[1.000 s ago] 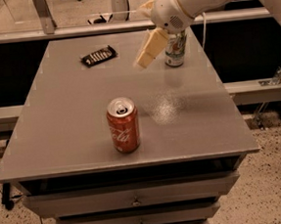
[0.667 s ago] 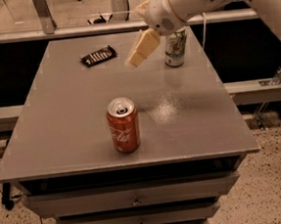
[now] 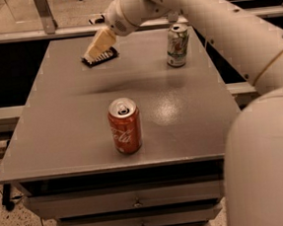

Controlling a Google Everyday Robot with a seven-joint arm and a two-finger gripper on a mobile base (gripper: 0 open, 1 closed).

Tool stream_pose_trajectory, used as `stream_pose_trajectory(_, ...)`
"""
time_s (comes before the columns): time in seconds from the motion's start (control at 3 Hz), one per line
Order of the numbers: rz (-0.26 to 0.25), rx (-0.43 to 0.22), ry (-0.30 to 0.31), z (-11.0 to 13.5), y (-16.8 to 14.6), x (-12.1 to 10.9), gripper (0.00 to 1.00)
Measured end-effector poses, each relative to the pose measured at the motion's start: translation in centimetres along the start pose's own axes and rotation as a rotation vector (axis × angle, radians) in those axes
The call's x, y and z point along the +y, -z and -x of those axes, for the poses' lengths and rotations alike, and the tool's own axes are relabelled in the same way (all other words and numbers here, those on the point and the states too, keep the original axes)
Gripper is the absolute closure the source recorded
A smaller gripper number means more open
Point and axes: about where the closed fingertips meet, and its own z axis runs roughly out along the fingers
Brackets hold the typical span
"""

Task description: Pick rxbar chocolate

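End effector [image 3: 97, 47] now over the rxbar chocolate [image 3: 109, 55], near the far-left corner of the worktop [image 3: 180, 106].
It has crossed over from the white-green can [image 3: 177, 45] at the far edge. The bar lies flat, partly covered beneath it. Contact and degree of opening cannot be told. Judgement: whether the approach is complete stays open, grasp and lift outstanding. The red cola can [image 3: 125, 126] stands well apart, towards the front edge.
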Motion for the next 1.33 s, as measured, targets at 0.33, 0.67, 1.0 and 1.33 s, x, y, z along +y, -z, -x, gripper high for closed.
stream_pose_trajectory(0.33,0.013,0.007,-0.035,0.6,-5.2,-0.9,0.00)
stream_pose_trajectory(0.67,0.039,0.035,-0.063,-1.2,-8.6,-1.0,0.00)
stream_pose_trajectory(1.0,0.055,0.068,-0.085,-3.3,-10.2,-0.9,0.00)
stream_pose_trajectory(1.33,0.043,0.109,-0.103,-5.8,-10.0,-1.5,0.00)
